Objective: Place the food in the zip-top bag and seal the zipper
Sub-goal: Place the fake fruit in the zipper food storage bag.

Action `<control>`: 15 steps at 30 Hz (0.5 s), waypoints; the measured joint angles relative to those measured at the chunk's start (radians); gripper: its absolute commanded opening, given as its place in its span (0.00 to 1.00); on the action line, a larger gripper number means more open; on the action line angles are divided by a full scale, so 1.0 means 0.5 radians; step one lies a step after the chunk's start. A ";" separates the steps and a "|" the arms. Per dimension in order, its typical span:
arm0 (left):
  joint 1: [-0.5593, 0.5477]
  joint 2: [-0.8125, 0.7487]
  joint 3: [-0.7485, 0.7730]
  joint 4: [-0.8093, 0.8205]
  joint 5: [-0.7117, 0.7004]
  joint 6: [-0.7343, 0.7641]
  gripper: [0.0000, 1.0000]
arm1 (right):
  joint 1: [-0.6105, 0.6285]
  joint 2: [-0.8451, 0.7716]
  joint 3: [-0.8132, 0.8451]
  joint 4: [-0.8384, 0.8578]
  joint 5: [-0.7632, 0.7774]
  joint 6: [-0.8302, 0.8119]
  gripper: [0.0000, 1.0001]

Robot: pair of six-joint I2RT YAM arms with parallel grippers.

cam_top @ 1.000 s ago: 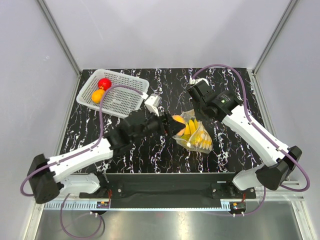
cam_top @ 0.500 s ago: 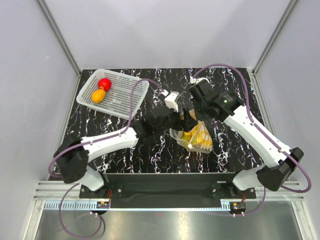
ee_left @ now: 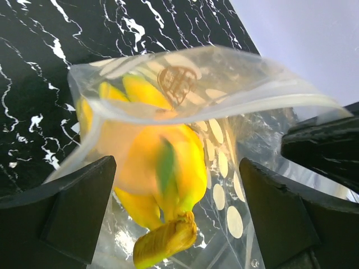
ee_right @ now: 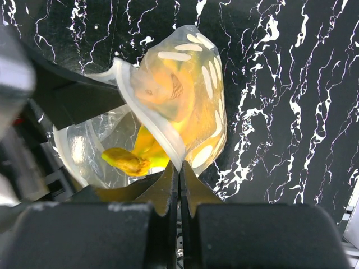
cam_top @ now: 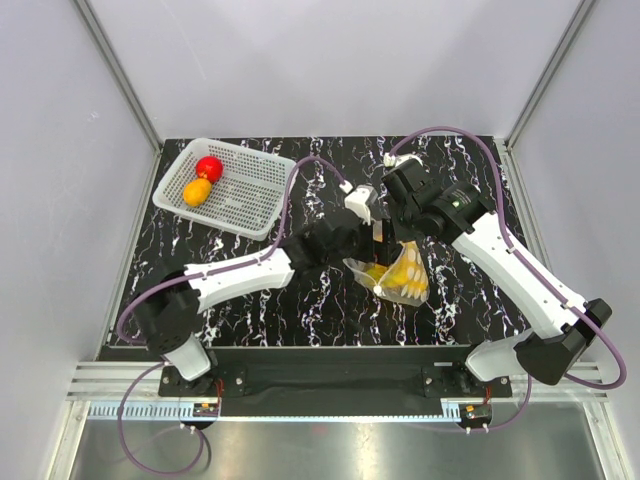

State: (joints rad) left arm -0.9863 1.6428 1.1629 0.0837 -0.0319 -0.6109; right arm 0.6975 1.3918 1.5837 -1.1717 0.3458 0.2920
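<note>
The left arm is stretching across to the zip-top bag, its fingers gaping wide; the right gripper is pinching the bag's rim.

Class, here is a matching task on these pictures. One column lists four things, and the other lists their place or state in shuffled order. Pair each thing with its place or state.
Things:
1. bananas
2. red fruit
3. right gripper
4. left gripper

Place or state:
A. open, at the mouth of the zip-top bag
B. in the white basket
C. shut on the bag's mouth edge
D. inside the bag

Right pairs: 1-D, 2-B, 3-C, 4-A.
</note>
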 measured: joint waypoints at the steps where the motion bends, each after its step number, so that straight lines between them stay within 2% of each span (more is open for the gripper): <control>1: 0.000 -0.018 -0.001 -0.015 -0.005 0.000 0.99 | 0.000 0.001 0.001 -0.002 0.000 0.000 0.00; 10: 0.024 -0.426 -0.072 -0.233 -0.065 0.024 0.99 | 0.000 0.000 0.000 -0.002 0.002 -0.001 0.00; 13: 0.154 -0.650 -0.137 -0.338 -0.076 0.040 0.99 | 0.000 0.000 0.000 -0.002 0.001 -0.001 0.00; 15: 0.359 -0.777 -0.159 -0.423 -0.085 0.060 0.99 | 0.000 0.000 0.000 -0.001 0.001 -0.001 0.00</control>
State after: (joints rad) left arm -0.8070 1.2541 1.0832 -0.1276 -0.0746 -0.5808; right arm 0.6975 1.3918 1.5837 -1.1721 0.3462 0.2916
